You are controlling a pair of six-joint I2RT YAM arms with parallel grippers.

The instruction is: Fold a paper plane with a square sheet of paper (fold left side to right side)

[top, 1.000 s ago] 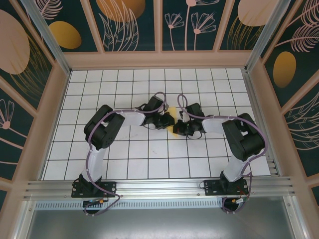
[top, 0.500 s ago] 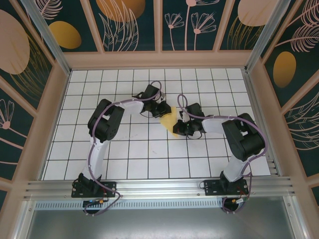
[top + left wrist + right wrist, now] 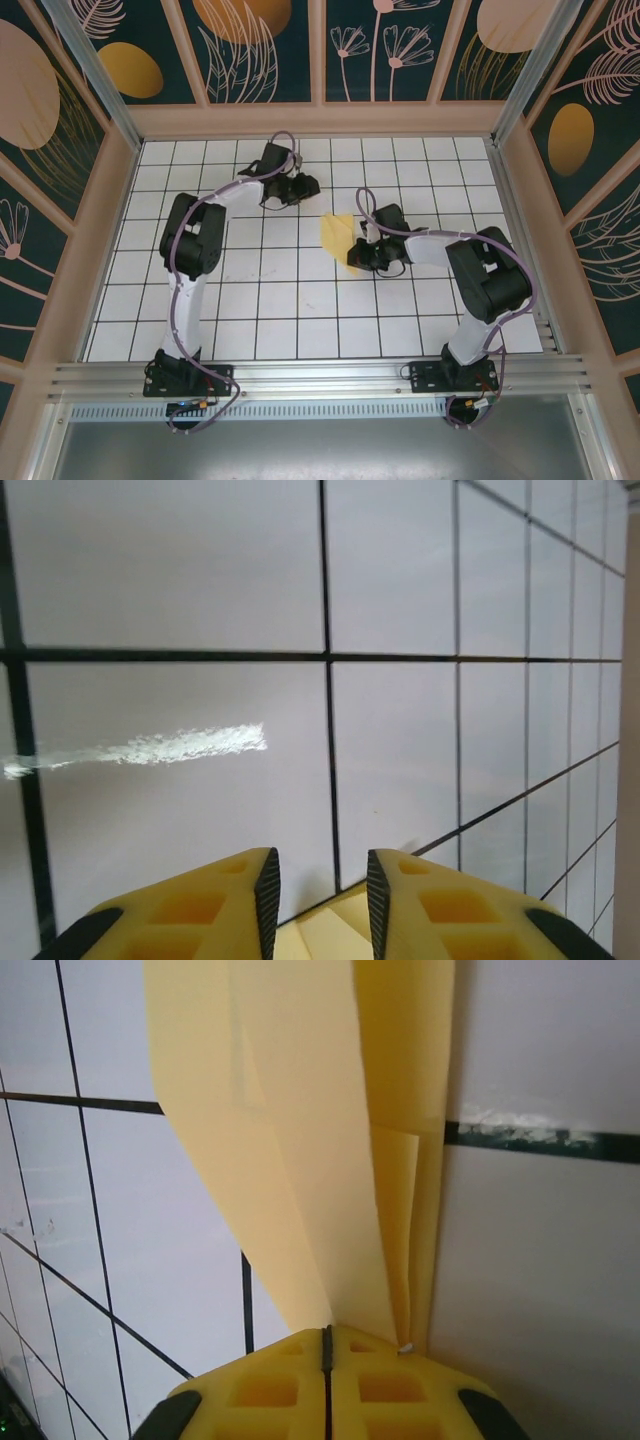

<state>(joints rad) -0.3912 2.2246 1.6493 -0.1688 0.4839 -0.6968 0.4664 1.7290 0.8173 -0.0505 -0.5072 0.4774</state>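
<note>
My right hand (image 3: 328,1336) is clamped on the narrow near tip of the folded yellow-orange paper sheet (image 3: 336,233), just right of centre on the white gridded tabletop (image 3: 200,330). The sheet widens toward 11 o'clock, its long axis running 5 to 11. My left hand (image 3: 308,185) has let go and retreated toward 11 o'clock, fingers apart on nothing. I judge this fold not yet done.

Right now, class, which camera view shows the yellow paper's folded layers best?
Right wrist: the paper sits close, overlapping layers and creases plain, running into the shut right claw. Top external shows its whole outline, small, layers unreadable.
</note>
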